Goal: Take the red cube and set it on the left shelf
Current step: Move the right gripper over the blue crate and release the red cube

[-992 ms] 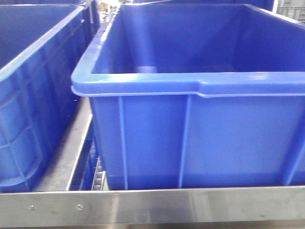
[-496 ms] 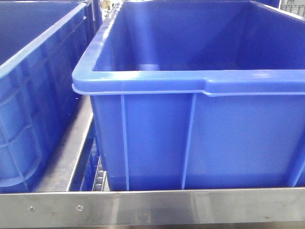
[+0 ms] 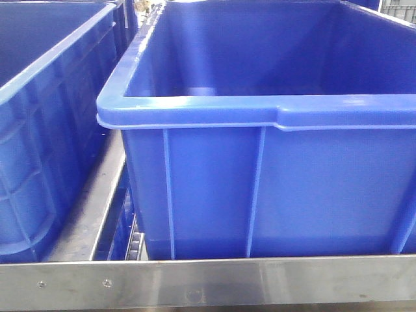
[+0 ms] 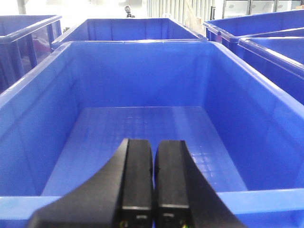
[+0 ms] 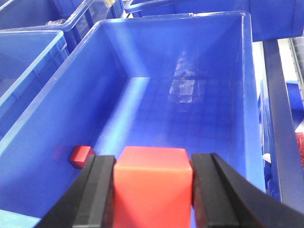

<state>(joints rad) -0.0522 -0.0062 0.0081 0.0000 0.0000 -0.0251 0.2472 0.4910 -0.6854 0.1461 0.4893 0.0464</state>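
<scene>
The red cube (image 5: 153,183) sits clamped between the black fingers (image 5: 97,194) of the right hand (image 5: 153,190), held above a blue bin (image 5: 240,95). At ten o'clock from it, a second small red block (image 5: 80,154) lies on the bin floor by the wall. The left hand (image 4: 153,178) is clenched with nothing in it, over another blue bin (image 4: 47,118). No lettering can be read anywhere.

Blue bins (image 3: 260,188) on steel shelving (image 3: 208,281)
</scene>
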